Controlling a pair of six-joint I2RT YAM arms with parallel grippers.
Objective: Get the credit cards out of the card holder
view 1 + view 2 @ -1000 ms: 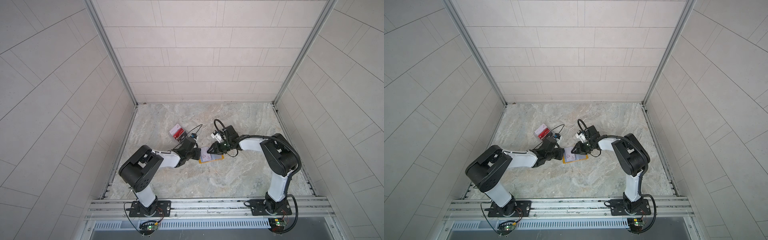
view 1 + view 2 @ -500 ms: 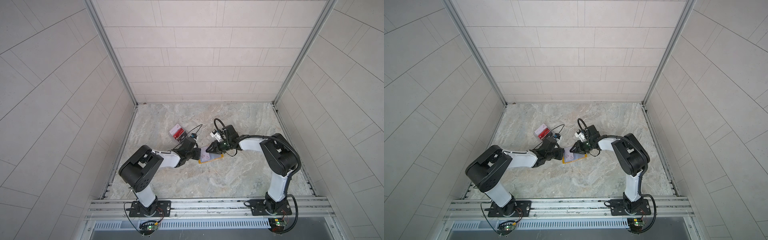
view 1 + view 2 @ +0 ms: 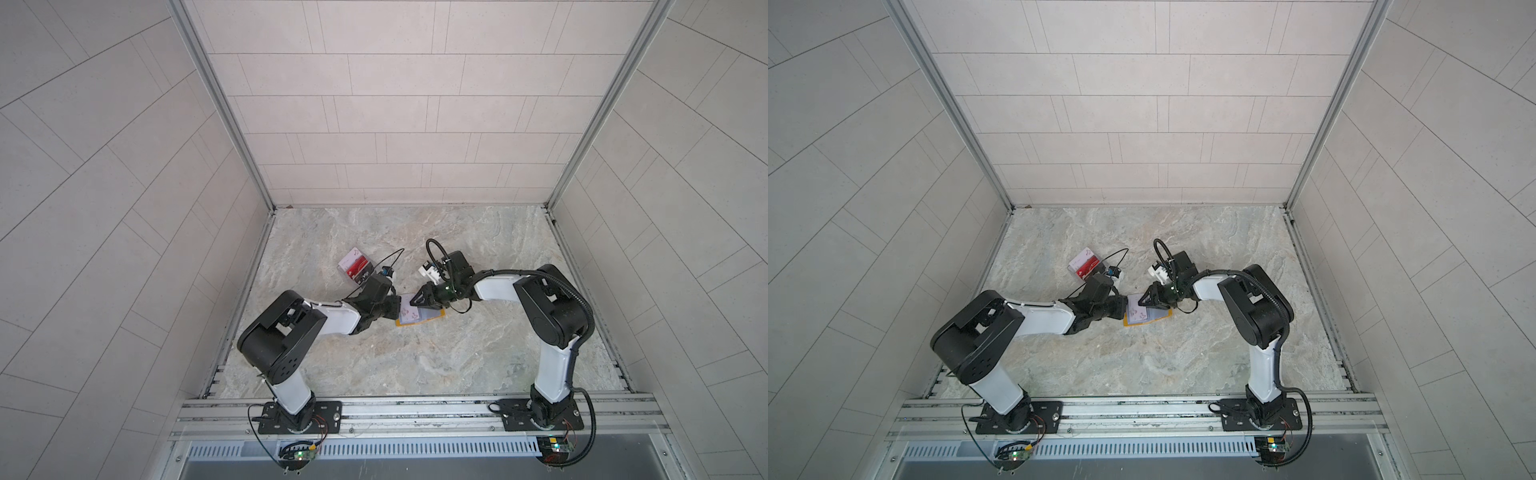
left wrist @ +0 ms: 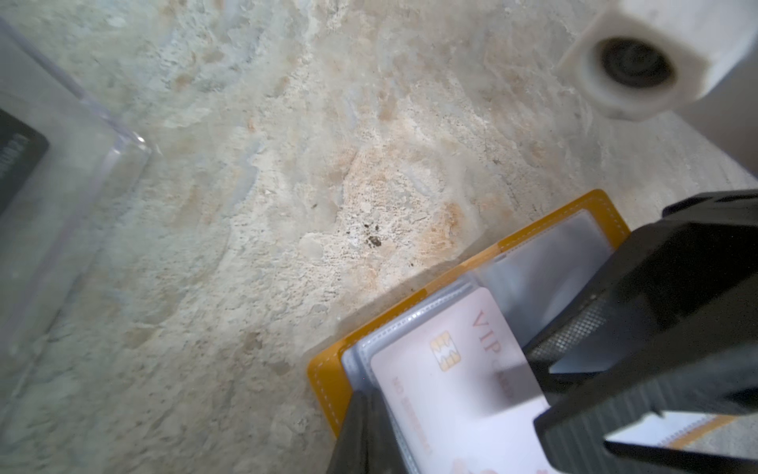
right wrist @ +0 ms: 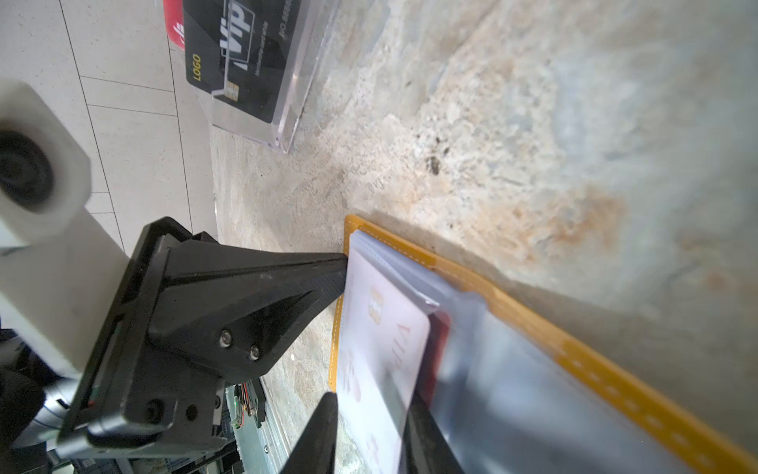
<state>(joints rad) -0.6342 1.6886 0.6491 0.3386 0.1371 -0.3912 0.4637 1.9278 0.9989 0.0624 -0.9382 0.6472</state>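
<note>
On marble [image 3: 415, 249], clenched left end effector [image 3: 395, 308] touches card holder [image 4: 328, 377]; right end effector [image 3: 412, 301] straddles whitish card [image 4: 443, 394], grip unclear.

**Surface:** marbled stone-look tabletop [image 3: 415, 361], beige with grey veining, matt and lightly pitted in the wrist views.

**Lying directly on it:**
1. Mustard-yellow card holder [image 3: 430, 319], opened flat with its clear sleeves facing up, near the middle of the tabletop.
2. Clear plastic box [image 4: 82, 172], resting flat, farther back and to the left of the card holder, apart from it.
3. Small dark speck [image 4: 372, 241] on bare stone between the two, nearer the card holder.
</note>
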